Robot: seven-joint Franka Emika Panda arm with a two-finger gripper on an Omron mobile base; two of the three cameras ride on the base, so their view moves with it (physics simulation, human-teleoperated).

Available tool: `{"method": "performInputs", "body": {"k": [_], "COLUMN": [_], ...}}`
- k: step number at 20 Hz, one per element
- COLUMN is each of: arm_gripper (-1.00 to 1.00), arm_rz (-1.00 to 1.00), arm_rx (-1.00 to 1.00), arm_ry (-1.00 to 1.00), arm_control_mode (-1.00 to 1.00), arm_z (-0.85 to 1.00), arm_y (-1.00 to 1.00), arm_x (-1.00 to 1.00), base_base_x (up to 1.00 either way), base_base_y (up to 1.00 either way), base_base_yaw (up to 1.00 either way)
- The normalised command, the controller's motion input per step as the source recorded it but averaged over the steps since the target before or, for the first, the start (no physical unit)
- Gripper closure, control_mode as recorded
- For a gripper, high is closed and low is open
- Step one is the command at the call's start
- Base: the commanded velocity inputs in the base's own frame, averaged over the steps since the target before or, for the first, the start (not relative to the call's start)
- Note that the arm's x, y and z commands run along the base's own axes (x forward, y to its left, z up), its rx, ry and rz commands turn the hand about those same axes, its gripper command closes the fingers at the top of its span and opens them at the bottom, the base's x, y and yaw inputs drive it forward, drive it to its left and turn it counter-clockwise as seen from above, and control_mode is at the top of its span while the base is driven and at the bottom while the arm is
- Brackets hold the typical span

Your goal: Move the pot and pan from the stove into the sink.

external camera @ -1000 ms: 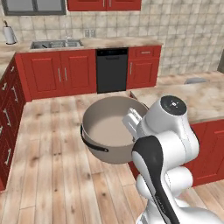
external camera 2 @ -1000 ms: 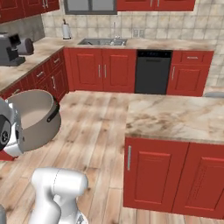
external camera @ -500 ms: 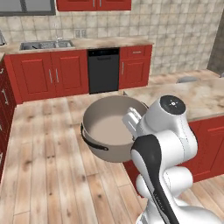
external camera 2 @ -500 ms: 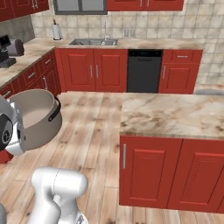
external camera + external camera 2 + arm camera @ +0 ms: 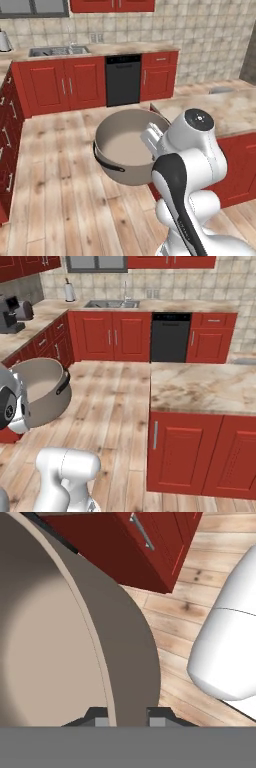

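The beige pot (image 5: 122, 145) hangs in the air over the wooden floor, tilted, with a dark side handle showing. My gripper (image 5: 150, 137) is shut on its rim; in the hand view the two fingertips (image 5: 97, 720) sit either side of the pot wall (image 5: 127, 662). The pot (image 5: 45, 388) also shows beside my arm in the right base view. The sink (image 5: 57, 50) with its chrome faucet (image 5: 125, 291) lies in the far counter, well ahead of me. The pan and the stove are out of view.
A black dishwasher (image 5: 124, 80) sits under the far counter, right of the sink. A marble-topped island with red cabinets (image 5: 205, 386) stands close on my right. Red cabinets (image 5: 7, 145) line the left wall, with a coffee machine (image 5: 10, 313) on top.
The whole picture has shifted slightly sideways and back, so the base has moved. The pot stays in the gripper at the same place beside the arm.
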Motion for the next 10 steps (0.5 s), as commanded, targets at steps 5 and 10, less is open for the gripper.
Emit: {"method": "performInputs", "body": {"k": [5,10], "arm_gripper": [1.00,1.00], "arm_rz": [0.00,0.00], "arm_rx": [0.00,0.00], "arm_ry": [0.00,0.00], "arm_control_mode": [1.00,1.00], "arm_z": [0.00,0.00], "arm_y": [0.00,0.00], "arm_x": [0.00,0.00], "base_base_x": [-0.05,-0.07], "base_base_y": [0.75,0.58], "base_base_yaw": [-0.01,-0.01]}}
